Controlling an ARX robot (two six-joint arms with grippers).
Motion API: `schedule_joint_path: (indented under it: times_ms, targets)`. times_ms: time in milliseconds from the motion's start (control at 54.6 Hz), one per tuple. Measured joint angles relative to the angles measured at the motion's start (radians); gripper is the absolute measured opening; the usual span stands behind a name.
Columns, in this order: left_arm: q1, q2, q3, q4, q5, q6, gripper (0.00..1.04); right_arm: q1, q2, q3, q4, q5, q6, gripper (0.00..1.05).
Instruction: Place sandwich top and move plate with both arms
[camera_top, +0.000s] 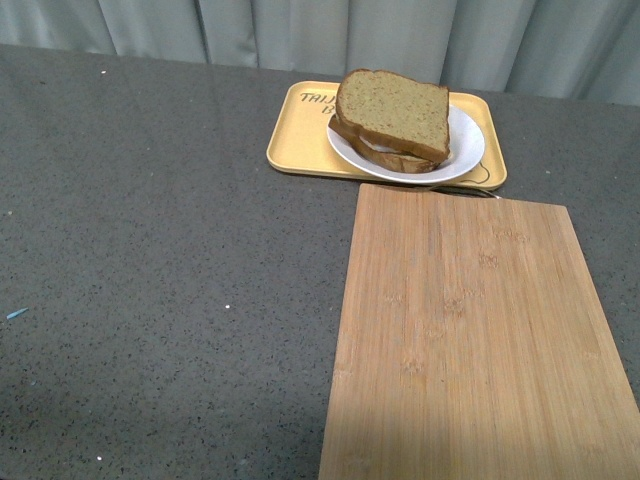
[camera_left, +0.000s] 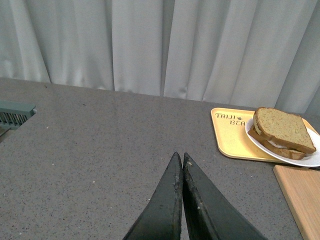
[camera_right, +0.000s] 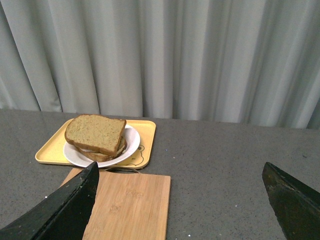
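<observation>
Nearest lies the bare wooden cutting board (camera_top: 470, 330). Just beyond its far edge sits the yellow tray (camera_top: 300, 135), bearing the plate (camera_top: 468, 150); the sandwich top (camera_top: 393, 110) rests on the lower slice there. Left gripper (camera_left: 181, 162) fingers meet; right gripper (camera_right: 180, 177) fingers spread wide.

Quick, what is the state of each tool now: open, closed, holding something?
Left tool: closed, holding nothing.
Right tool: open wide, holding nothing.

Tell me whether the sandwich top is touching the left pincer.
Apart. The left wrist view shows the left pincer shut over bare table, with the sandwich top far off on the plate.
</observation>
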Motion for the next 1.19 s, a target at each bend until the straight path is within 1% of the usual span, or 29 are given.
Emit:
schedule_joint_path:
  times_ms: [147,330,605,1063,1118,1155,1191]
  targets:
    - [0.000,-0.123,0.000,-0.114,0.000,0.000,0.04,0.000,0.000,0.000,0.000,0.000,0.000,0.95]
    - [0.000,-0.227,-0.001,-0.213,0.000,0.000,0.04,0.000,0.000,0.000,0.000,0.000,0.000,0.95]
    - [0.000,-0.329,-0.001,-0.312,0.000,0.000,0.04,0.000,0.000,0.000,0.000,0.000,0.000,0.95]
    - [0.000,-0.443,0.000,-0.426,0.000,0.000,0.04,0.000,0.000,0.000,0.000,0.000,0.000,0.95]
    - [0.000,-0.519,0.000,-0.531,0.000,0.000,0.04,0.000,0.000,0.000,0.000,0.000,0.000,0.95]
    - [0.000,-0.559,0.000,-0.579,-0.001,0.000,0.04,0.000,0.000,0.000,0.000,0.000,0.000,0.95]
    - [0.000,-0.588,0.000,-0.594,0.000,0.000,0.04,0.000,0.000,0.000,0.000,0.000,0.000,0.95]
